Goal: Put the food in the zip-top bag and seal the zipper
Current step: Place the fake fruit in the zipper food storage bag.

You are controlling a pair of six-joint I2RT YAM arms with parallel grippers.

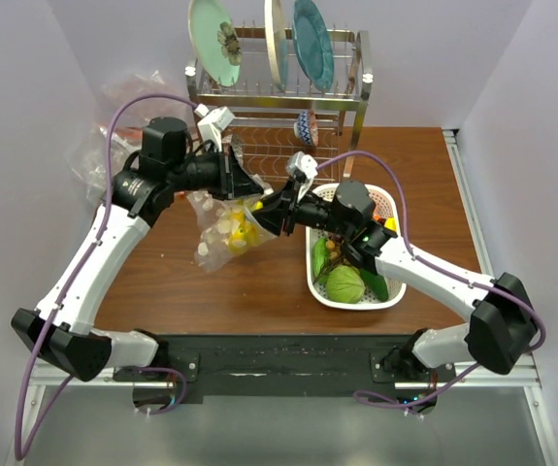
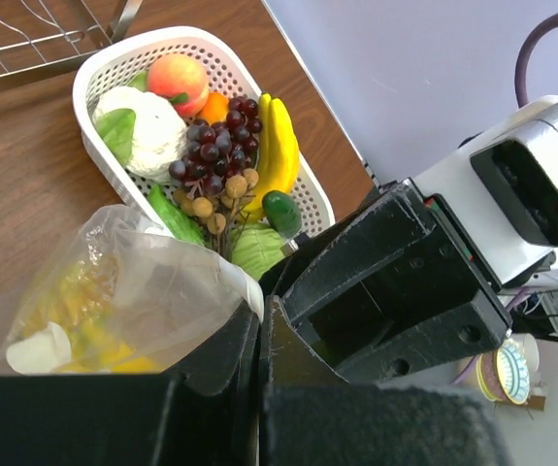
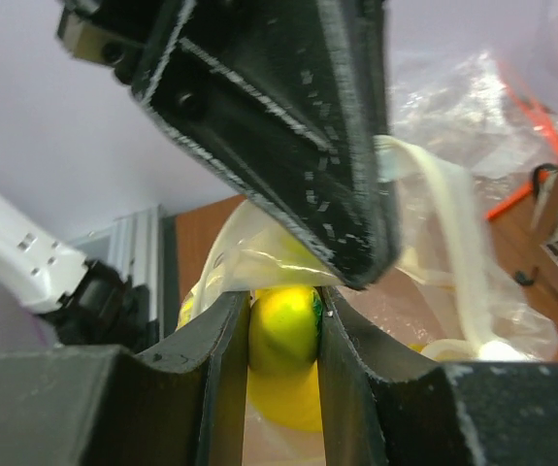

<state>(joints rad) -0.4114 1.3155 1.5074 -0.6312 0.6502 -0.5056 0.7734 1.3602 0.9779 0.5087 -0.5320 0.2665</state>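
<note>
The right gripper (image 3: 283, 296), part-open, is holding a round yellow toy fruit (image 3: 280, 383) at the mouth of the clear dotted bag (image 1: 216, 236) (left gripper (image 1: 255, 194), clamped tight, is pinching the rim).

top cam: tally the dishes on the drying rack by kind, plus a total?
Plates: 3 (green, cream, teal)
Small patterned bowl: 1
Total on the rack: 4
</note>
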